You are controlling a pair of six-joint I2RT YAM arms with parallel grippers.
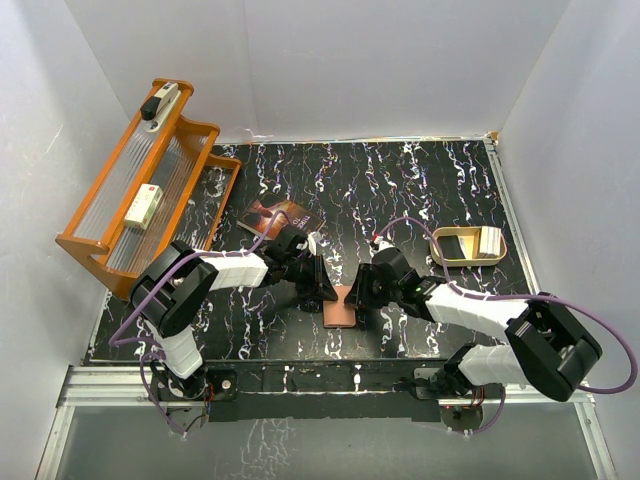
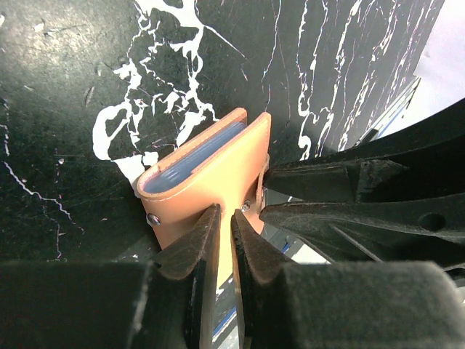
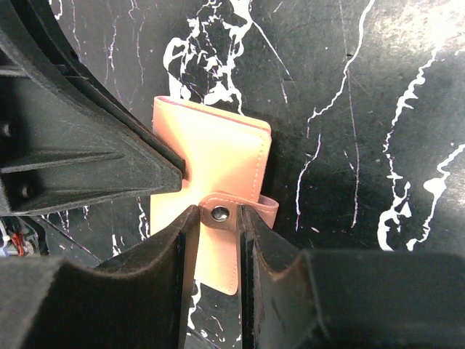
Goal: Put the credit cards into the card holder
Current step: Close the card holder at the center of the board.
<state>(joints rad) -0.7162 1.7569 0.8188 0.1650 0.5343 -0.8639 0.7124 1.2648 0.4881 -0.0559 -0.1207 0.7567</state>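
Note:
The reddish-brown card holder (image 1: 340, 312) lies on the black marble table between my two grippers. In the left wrist view the card holder (image 2: 218, 163) stands partly open, with pale blue-white card edges (image 2: 192, 156) stacked inside. My left gripper (image 2: 225, 216) is nearly shut, its jaws pinching the holder's cover edge. My right gripper (image 3: 219, 215) is closing round the snap-button tab (image 3: 240, 211) of the card holder (image 3: 218, 153). In the top view the left gripper (image 1: 327, 296) and the right gripper (image 1: 358, 294) meet over the holder. No loose card shows on the table.
A dark paperback book (image 1: 281, 215) lies behind the left arm. A beige-gold rounded tin (image 1: 468, 245) stands at the right. An orange rack (image 1: 140, 190) leans at the left. The table's front edge (image 1: 330, 372) is just in front of the holder.

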